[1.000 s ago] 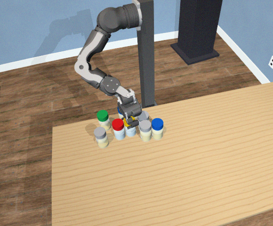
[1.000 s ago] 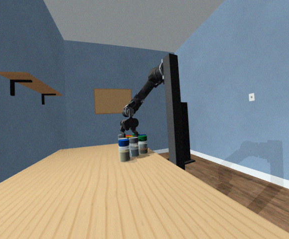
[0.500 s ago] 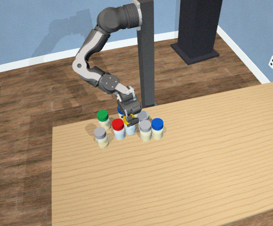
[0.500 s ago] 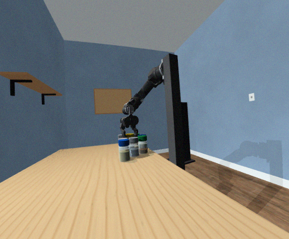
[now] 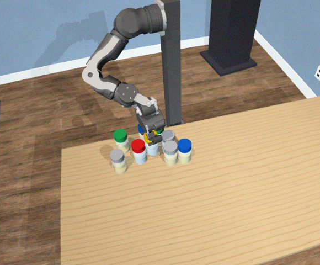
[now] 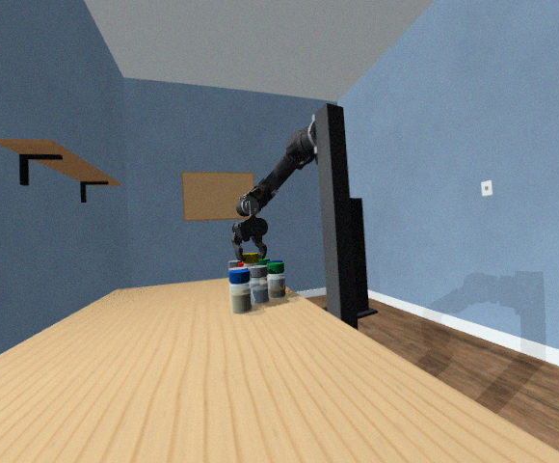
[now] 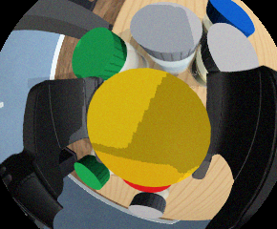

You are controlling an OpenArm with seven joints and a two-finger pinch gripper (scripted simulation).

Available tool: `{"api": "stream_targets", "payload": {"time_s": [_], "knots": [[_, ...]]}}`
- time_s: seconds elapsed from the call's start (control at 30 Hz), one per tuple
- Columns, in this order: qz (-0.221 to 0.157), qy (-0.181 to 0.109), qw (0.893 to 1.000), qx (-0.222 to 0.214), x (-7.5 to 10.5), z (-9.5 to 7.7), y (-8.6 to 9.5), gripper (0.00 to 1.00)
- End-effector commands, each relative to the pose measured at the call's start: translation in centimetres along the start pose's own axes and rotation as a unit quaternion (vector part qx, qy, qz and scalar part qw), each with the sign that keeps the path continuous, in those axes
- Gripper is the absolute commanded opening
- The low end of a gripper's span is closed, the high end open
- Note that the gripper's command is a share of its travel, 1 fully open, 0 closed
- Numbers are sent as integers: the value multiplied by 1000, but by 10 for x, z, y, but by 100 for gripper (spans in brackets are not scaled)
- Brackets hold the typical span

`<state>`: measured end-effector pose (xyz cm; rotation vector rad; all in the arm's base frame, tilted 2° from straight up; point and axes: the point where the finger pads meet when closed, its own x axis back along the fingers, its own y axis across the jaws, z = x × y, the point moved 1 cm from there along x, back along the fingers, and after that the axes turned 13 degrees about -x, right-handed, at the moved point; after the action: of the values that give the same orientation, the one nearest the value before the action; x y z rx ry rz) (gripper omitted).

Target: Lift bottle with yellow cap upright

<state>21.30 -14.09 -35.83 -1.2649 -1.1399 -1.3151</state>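
On wooden table (image 5: pixel 211 199) | blue walls (image 6: pixel 468 149) | wood floor (image 5: pixel 26 128)

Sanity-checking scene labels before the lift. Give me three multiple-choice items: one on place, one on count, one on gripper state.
1. Where on the table does the bottle cluster stand?
A. at the middle
B. near the edge by the arm's column
C. at the corner farthest from the column

2. How many grey-capped bottles show in the top view?
A. one
B. three
C. five

3. What is the gripper doing?
A. open, hovering above the caps
B. shut on nothing
C. shut on the yellow-capped bottle

Key:
1 B: the cluster sits just in front of the column's foot.
2 B: one grey cap at the cluster's left, two at its right.
3 C: in the wrist view the fingers flank the yellow cap on both sides.
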Motion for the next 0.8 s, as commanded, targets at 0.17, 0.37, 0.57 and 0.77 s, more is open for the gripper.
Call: {"api": "stream_targets", "payload": {"time_s": [0.17,0.37,0.57,0.77], "knots": [[0,0,1000,-5,16,0,2,0],[0,0,1000,-5,16,0,2,0],[0,0,1000,-5,23,0,2,0],[0,0,1000,-6,28,0,3,0]]}}
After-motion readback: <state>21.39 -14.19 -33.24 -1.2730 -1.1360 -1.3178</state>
